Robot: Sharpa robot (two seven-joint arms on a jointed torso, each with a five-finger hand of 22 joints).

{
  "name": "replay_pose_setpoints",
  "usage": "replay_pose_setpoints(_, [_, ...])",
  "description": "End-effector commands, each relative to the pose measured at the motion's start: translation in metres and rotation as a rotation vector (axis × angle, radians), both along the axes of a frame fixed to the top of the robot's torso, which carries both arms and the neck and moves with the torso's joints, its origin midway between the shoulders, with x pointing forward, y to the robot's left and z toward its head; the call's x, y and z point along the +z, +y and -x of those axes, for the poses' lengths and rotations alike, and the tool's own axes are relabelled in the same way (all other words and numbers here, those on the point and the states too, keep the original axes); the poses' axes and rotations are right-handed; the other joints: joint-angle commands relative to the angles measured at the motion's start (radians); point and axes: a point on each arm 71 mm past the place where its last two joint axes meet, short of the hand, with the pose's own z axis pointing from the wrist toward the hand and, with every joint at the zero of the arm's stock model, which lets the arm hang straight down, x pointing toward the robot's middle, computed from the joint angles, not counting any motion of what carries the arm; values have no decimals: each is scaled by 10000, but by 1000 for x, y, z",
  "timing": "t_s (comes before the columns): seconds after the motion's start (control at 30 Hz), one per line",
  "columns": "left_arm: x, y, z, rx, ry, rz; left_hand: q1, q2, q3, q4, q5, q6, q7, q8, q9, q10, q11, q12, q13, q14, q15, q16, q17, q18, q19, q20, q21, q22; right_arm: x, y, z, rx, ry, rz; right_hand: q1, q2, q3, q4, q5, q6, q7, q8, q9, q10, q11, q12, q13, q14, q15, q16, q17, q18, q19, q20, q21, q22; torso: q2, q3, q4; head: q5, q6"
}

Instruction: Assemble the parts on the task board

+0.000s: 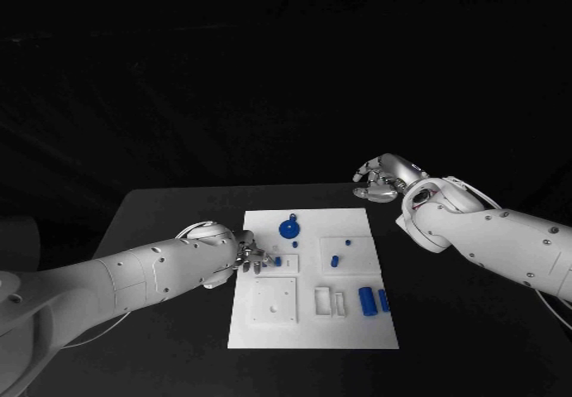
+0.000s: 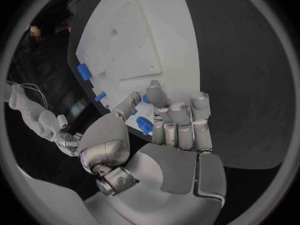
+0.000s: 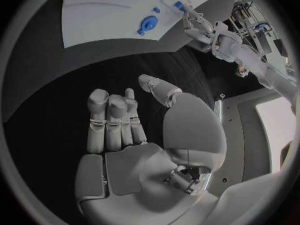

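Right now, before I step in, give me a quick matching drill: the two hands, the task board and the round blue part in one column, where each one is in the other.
Things:
1. left hand
2. right hand
3. task board
4. round blue part

Places:
A. lying on the board's far half
B. flat on the middle of the black table
C. at the board's left edge, fingers over a small blue part
D. off the board, over bare table beyond its far right corner

Pairs: 1-C, 2-D, 3-B, 4-A

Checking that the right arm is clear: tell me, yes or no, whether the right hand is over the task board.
No: the right hand is off beyond the far right corner of the task board, above the black table.
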Motion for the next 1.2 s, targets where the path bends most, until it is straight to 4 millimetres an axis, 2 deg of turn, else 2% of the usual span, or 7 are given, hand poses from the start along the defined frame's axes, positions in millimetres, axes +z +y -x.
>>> replay_pose_setpoints(0.03, [2,2,-1,192,-263,240,-4,-99,-69,3,-32,-179,87,-76,-21,20,80,45,-15,-99,11,41,-13,118,-85,-1208,-11,79,0,1,0,124,19,47,-64,31,-61,24,48,-6,59,-58,0,-57,-19,17,-15,72,-16,-41,17,622,24,-40,-47,42,-6,2,10,5,10])
replay_pose_setpoints(0.13, [4,3,-2,301,-293,363,13,-144,-74,7,-32,-195,94,-86,-26,17,87,41,-19,-105,18,37,-16,122,-86,-1208,-14,76,0,1,0,125,16,46,-64,31,-61,24,48,-7,59,-58,0,-57,-19,17,-16,72,-16,-42,17,622,24,-40,-48,43,-9,6,12,5,28])
replay_pose_setpoints(0.23, [6,4,-4,398,-356,480,58,-454,-113,31,-30,-517,194,-283,-127,-2,179,1,-44,-156,92,-5,-35,131,-106,-1198,-35,60,0,1,0,125,15,41,-65,30,-62,23,49,-8,60,-59,-1,-58,-18,17,-17,72,-16,-43,17,622,24,-40,-49,43,-4,-2,7,4,28])
replay_pose_setpoints(0.83, [30,15,-14,1244,-632,1810,117,-491,-416,16,-27,-1134,417,-601,-283,-267,394,-257,-176,-413,292,-268,-155,115,-311,-1126,-214,-33,0,-1,0,96,1,14,-78,27,-72,29,49,-14,62,-64,-2,-61,-16,20,-24,73,-14,-46,20,622,26,-39,-53,46,-3,9,8,23,102])
replay_pose_setpoints(0.9, [30,15,-14,1207,-578,1805,208,-383,-427,-39,-23,-1172,439,-609,-283,-329,415,-316,-206,-461,316,-329,-186,103,-356,-1110,-249,-46,0,-1,0,100,2,15,-78,27,-72,29,50,-15,62,-64,-2,-61,-16,21,-24,73,-14,-47,20,622,26,-39,-54,47,-2,7,-2,20,100])
replay_pose_setpoints(1.1, [28,15,-10,1026,-293,1808,994,362,-651,-709,86,-1282,511,-646,-343,-436,490,-487,-310,-548,393,-503,-294,19,-479,-1037,-334,-65,0,-2,0,84,9,24,-78,28,-74,29,51,-15,62,-65,-2,-62,-16,22,-26,74,-14,-48,21,622,26,-40,-55,48,3,8,9,7,93])
replay_pose_setpoints(1.2, [27,16,-8,931,-88,1745,1290,671,-763,-962,504,-1237,519,-617,-366,-418,484,-505,-332,-534,399,-515,-315,-11,-472,-1020,-348,-70,-2,-2,1,89,48,27,-78,29,-73,28,51,-16,62,-65,-2,-62,-16,22,-27,74,-14,-48,21,622,27,-40,-56,48,1,8,6,23,84])
